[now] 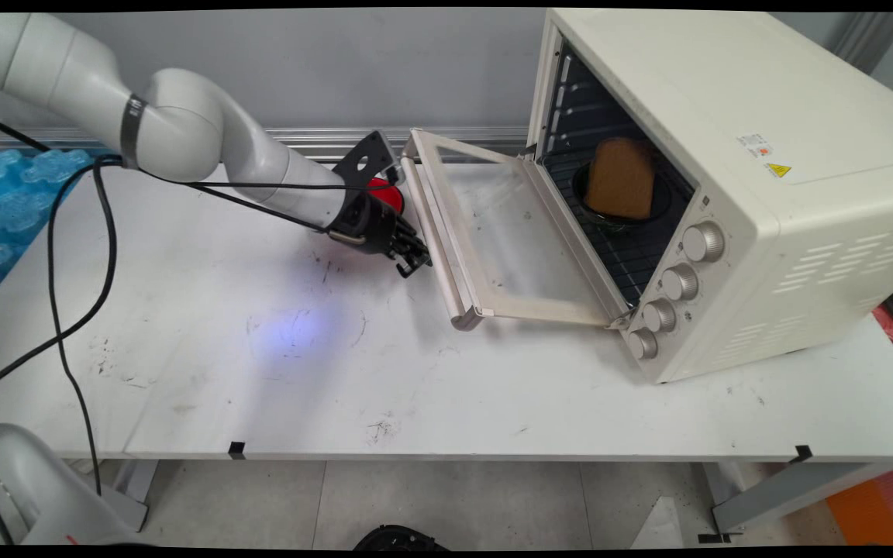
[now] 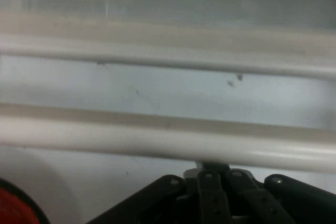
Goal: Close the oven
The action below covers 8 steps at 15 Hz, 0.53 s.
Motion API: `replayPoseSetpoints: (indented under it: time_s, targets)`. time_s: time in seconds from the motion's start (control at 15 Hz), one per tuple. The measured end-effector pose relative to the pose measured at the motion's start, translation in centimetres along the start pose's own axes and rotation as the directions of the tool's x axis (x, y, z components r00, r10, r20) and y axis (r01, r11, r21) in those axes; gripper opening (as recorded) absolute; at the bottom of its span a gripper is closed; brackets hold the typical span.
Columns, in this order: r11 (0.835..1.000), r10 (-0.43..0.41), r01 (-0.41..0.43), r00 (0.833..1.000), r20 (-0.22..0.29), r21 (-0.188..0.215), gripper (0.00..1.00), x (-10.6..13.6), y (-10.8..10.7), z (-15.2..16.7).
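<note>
The gripper (image 1: 414, 262) hung low over the table (image 1: 260, 372), near its far edge, with its tip just beside the handle (image 1: 435, 244) of the oven door (image 1: 505, 240). In the hand view the fingers (image 2: 212, 195) lay pressed together, rising to the handle bar (image 2: 168, 142) that crossed the whole picture; whether they touched it could not be told.

The oven (image 1: 725, 194) stood at the table's far right corner, its door dropped fully open and lying flat towards the arm. Inside, on the rack (image 1: 636, 252), sat a dark bowl (image 1: 621, 219) with a brown slice of bread (image 1: 622, 178) standing upright in it. Four knobs (image 1: 675, 283) ran down the oven's front panel.

A red thing (image 1: 386, 194) lay on the table just behind the wrist, partly hidden; its edge showed in the hand view's lower left corner (image 2: 16, 208). Blue bubble wrap (image 1: 5, 201) lay past the table's left edge.
</note>
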Motion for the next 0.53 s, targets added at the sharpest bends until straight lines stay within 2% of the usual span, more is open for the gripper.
replayPoseSetpoints:
  time_s: [0.53]
  targets:
    - [1.000,-0.009,0.010,0.998,-0.056,0.006,0.00,3.3,-0.7,0.3]
